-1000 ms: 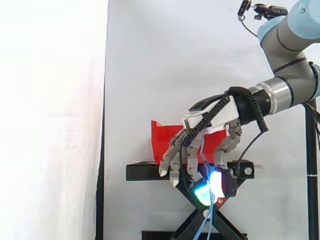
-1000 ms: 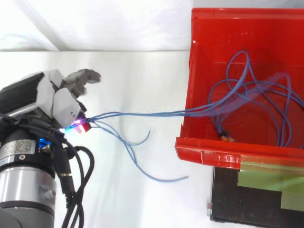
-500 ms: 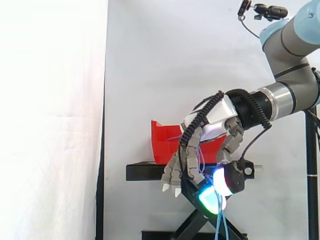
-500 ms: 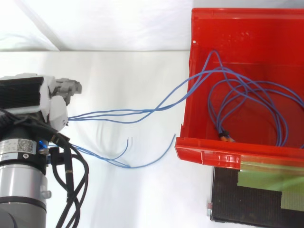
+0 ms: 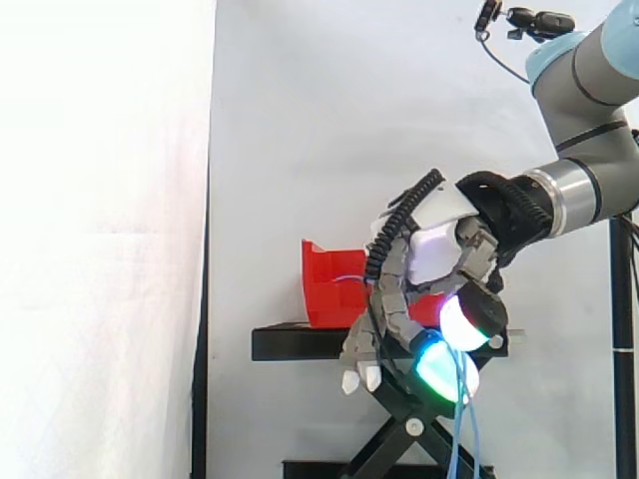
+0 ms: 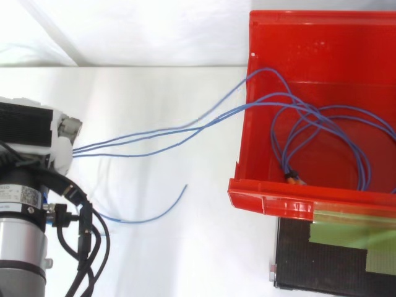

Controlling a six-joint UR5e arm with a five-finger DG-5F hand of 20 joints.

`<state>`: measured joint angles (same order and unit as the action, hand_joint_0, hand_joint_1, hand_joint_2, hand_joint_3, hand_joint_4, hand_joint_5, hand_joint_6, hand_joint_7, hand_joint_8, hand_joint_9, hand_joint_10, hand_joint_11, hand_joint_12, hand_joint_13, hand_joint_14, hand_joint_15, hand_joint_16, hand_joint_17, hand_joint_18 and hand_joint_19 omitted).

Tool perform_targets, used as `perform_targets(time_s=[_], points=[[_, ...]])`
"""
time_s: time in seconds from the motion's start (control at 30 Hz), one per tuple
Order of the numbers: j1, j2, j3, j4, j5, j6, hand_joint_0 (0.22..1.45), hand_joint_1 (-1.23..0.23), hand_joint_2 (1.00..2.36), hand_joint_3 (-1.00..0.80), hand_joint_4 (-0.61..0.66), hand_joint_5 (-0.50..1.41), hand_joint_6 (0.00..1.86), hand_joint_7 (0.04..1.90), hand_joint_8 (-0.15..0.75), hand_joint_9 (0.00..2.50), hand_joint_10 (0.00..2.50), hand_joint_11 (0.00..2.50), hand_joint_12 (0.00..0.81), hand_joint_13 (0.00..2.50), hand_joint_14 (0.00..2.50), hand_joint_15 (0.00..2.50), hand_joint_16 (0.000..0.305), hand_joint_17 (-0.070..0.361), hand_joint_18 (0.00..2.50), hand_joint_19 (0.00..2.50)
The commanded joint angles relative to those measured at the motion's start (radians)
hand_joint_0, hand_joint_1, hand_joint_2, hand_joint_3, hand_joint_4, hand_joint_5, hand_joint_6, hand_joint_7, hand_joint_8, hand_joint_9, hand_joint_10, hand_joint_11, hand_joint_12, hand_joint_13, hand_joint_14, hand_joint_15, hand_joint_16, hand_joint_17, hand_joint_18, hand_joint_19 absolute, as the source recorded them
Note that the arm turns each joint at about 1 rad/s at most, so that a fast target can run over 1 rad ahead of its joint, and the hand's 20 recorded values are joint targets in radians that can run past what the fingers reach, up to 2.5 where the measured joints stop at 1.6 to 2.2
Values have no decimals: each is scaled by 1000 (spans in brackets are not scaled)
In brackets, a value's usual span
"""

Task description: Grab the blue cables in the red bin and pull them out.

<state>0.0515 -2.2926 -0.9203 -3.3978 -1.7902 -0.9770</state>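
- Nearest you in the side view, the hand (image 5: 439,238) hangs in front of the stand with its fingers curled down and inward.
- Its pads (image 5: 439,365) glow green and white, and they are pinched on the blue cables (image 6: 185,129). Log the grip as closed on the cables.
- Below the pads, blue strands drop straight down to the bottom edge of the side view.
- From above, you find the hand (image 6: 57,133) at the left edge, well apart from the red bin (image 6: 291,201).
- A few strands run from the hand across the white surface (image 6: 154,260), rising to the right and passing over the bin's left wall.
- 1 loose end (image 6: 154,216) curves alone below those strands, its tip pointing toward the bin.
- Inside the bin, the rest of the cable lies in wide overlapping loops on the floor.
- A small orange-tipped piece (image 6: 294,180) sits among the loops, just inside the front lip.
- In the side view the bin (image 5: 324,284) stands on the black stand (image 5: 300,342), partly hidden behind the hand.
- From above, a greenish strip of tape (image 6: 352,238) lies on the stand's top, just beside the bin's lip.
- Farthest back hangs the white curtain (image 5: 300,120).
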Motion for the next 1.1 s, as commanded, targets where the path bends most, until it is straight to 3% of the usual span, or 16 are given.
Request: perform_targets(time_s=[0.0, 0.13, 0.27, 0.53, 0.8, 0.83, 0.87, 1.07], points=[[5, 5, -15, 0, 2, 42, 954, -772, 1000, -1000, 187, 979, 517, 613, 262, 765, 18, 441, 317, 523, 15, 403, 41, 92, 412, 634], [7, 9, -17, 2, 3, 97, 954, -771, 1000, -1000, 188, 979, 512, 616, 261, 766, 15, 439, 318, 525, 17, 402, 41, 92, 411, 633], [7, 16, -17, 11, 2, 103, 953, -772, 1000, -1000, 188, 979, 508, 619, 262, 767, 17, 442, 318, 525, 15, 403, 41, 92, 412, 634], [7, 16, -14, 110, 8, 126, 950, -773, 1000, -1000, 190, 980, 499, 614, 263, 773, 15, 437, 317, 527, 15, 407, 41, 92, 411, 634], [10, 16, -14, 121, 25, 251, 945, -775, 1000, -1000, 181, 973, 502, 621, 266, 772, 15, 444, 319, 528, 15, 408, 41, 92, 411, 634], [14, 16, -12, 121, 32, 306, 945, -775, 1000, -1000, 180, 974, 503, 613, 266, 771, 17, 449, 318, 529, 15, 408, 41, 92, 411, 634], [14, 16, -12, 121, 32, 324, 945, -776, 1000, -1000, 183, 971, 504, 618, 266, 773, 15, 444, 317, 529, 15, 408, 41, 92, 409, 633], [16, 16, -12, 121, 34, 358, 939, -784, 1000, -1000, 183, 968, 509, 611, 264, 773, 17, 455, 318, 529, 15, 408, 41, 92, 410, 634]])
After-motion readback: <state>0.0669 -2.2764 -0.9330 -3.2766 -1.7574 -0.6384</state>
